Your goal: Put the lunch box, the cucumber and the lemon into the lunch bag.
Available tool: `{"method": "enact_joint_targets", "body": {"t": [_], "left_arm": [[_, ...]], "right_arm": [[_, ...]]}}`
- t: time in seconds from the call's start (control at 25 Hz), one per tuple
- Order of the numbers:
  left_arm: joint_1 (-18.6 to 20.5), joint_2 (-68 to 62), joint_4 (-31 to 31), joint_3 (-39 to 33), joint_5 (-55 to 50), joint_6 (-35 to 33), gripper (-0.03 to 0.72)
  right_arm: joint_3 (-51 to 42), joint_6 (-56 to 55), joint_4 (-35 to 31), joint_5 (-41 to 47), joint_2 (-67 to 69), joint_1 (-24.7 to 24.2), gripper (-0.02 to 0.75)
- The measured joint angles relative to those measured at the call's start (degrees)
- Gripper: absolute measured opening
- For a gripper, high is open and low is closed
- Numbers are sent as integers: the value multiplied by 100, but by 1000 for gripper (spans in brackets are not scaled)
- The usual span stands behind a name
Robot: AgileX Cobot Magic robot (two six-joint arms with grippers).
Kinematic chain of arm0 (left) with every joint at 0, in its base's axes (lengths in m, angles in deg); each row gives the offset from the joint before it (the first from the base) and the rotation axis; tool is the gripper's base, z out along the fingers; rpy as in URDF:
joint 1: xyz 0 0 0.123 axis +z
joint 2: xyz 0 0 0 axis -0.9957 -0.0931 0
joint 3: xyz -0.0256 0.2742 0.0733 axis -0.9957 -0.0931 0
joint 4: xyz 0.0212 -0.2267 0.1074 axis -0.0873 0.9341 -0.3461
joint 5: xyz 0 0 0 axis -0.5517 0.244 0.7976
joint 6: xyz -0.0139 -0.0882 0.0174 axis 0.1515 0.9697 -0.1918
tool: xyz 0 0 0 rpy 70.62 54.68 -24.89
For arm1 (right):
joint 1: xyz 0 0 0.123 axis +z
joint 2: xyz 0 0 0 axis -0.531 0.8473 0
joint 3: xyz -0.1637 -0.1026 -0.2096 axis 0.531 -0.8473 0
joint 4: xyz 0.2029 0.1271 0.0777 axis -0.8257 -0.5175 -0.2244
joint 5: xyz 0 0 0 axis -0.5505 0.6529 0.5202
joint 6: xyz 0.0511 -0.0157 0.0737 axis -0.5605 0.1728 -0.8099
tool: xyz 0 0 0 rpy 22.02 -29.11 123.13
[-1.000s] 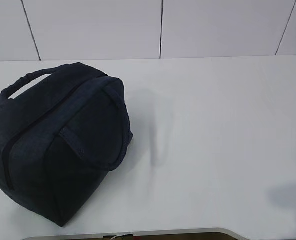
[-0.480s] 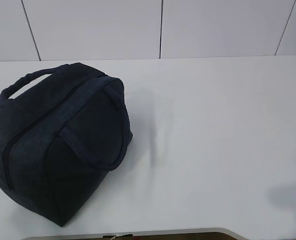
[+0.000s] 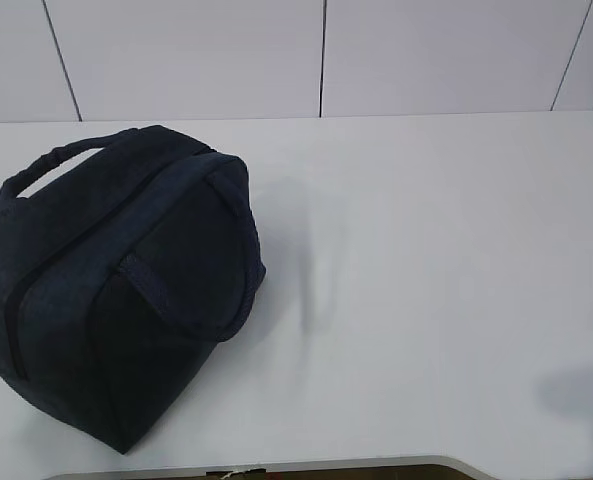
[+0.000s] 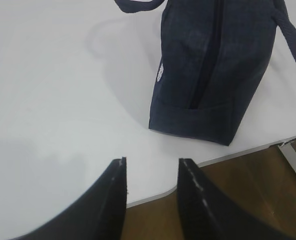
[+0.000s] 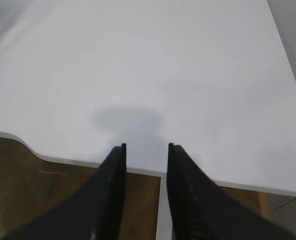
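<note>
The dark navy lunch bag (image 3: pixel 116 285) lies on the left of the white table, its zipper closed and strap handles draped over it. The left wrist view shows the same lunch bag (image 4: pixel 212 70) at upper right, well beyond my left gripper (image 4: pixel 151 161), which hangs open over the table's front edge with nothing between its fingers. My right gripper (image 5: pixel 145 146) is open and empty too, above the front edge on the bare right side. No lunch box, cucumber or lemon shows in any view. Neither gripper appears in the exterior view.
The white table (image 3: pixel 436 260) stretches to the right of the bag, with a white panelled wall behind it. Brown floor shows below the table's curved front edge (image 4: pixel 152 197).
</note>
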Motion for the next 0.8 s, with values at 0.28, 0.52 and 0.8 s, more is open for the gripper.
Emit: {"method": "enact_joint_targets", "body": {"t": [0.28, 0.52, 0.8], "left_arm": [[0, 0, 0, 0, 0, 0, 242], [0, 0, 0, 0, 0, 0, 242], [0, 0, 0, 0, 0, 0, 242]], "right_arm": [[0, 0, 0, 0, 0, 0, 241], [0, 0, 0, 0, 0, 0, 241], [0, 0, 0, 0, 0, 0, 241]]}}
